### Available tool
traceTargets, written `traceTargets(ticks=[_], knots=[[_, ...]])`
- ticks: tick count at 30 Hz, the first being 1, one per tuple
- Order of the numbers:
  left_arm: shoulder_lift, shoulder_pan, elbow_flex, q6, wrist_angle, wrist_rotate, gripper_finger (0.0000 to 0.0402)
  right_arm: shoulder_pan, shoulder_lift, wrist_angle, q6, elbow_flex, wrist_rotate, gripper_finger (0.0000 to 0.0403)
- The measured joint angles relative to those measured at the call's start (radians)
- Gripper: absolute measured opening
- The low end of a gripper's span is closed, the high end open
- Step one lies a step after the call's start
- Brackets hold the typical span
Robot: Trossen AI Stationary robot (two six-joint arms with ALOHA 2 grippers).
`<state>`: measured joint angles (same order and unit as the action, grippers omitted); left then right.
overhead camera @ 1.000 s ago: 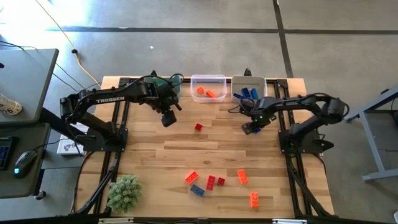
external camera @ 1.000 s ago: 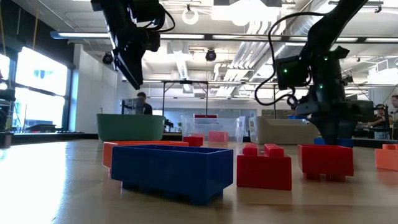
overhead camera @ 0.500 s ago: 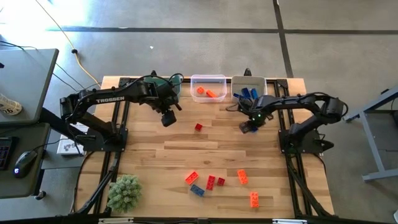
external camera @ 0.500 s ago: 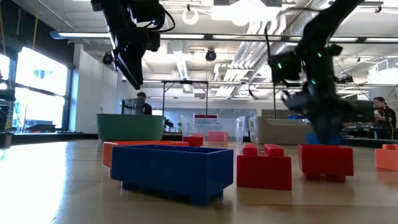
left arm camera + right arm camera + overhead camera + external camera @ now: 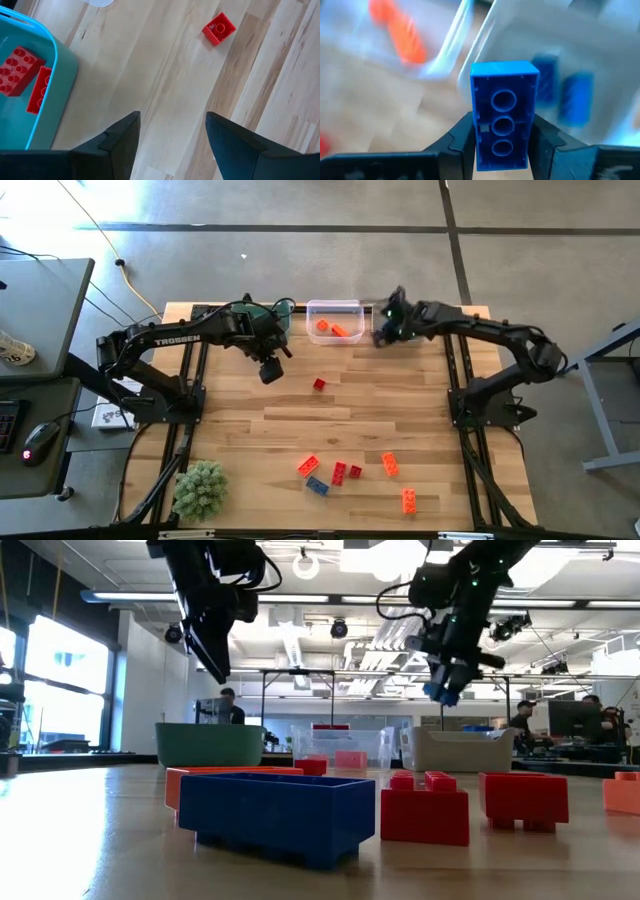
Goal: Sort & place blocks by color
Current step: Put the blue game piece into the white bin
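Raised right gripper (image 5: 502,145) now carries blue block (image 5: 503,112); TROSSEN-marked left arm (image 5: 180,336) waits.

The right end effector (image 5: 502,145) is raised, arm stretched forward, its fingers (image 5: 462,140) clamped on a blue block (image 5: 503,112) held between them. The left end effector (image 5: 172,142) hangs above the tabletop (image 5: 165,90), fingers (image 5: 122,137) apart and holding nothing.

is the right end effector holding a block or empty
Holding: the right end effector is shut on a blue block, its fingers pressing both sides.
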<state>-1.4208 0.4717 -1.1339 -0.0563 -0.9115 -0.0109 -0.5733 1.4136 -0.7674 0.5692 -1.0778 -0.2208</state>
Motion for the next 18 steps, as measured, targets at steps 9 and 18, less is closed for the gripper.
traceTargets(ticks=[9, 18], knots=[[0.0, -0.001, 0.0, -0.001, 0.0, 0.0, 0.0213, -0.148, 0.004, 0.207, -0.17, -0.026, -0.134, 0.0108], [0.0, -0.02, 0.0, 0.0, 0.0, 0.0, 0.0213, -0.209, 0.089, 0.217, -0.181, 0.064, 0.001, 0.0108]])
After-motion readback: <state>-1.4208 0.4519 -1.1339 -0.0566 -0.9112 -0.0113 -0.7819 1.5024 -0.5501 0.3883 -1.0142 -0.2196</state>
